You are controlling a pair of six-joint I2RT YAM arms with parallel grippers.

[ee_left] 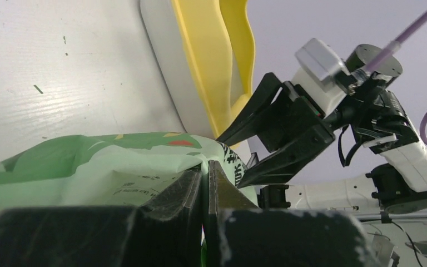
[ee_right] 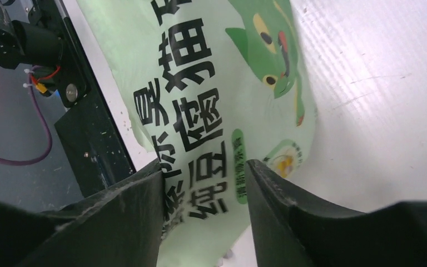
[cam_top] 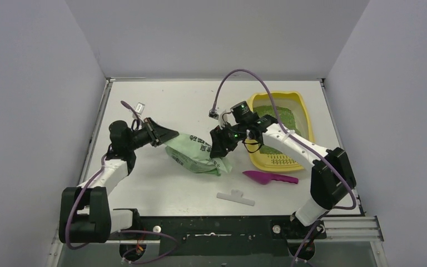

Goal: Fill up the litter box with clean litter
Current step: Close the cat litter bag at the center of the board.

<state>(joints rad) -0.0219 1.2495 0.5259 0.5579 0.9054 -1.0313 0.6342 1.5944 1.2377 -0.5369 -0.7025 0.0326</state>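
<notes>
The yellow litter box sits at the right of the table with a layer of clean litter in it. A light-green printed bag is held up above the table just left of the box. My left gripper is shut on the bag's left end, and the left wrist view shows a fold of the bag pinched between the closed jaws of my left gripper. My right gripper hangs over the bag's right end. In the right wrist view my right gripper is open, with the bag's print showing between the jaws.
A magenta scoop lies in front of the litter box. A white clip strip rests nearer the front edge. A small pale camera sits on the left arm. Grey walls enclose the table on three sides.
</notes>
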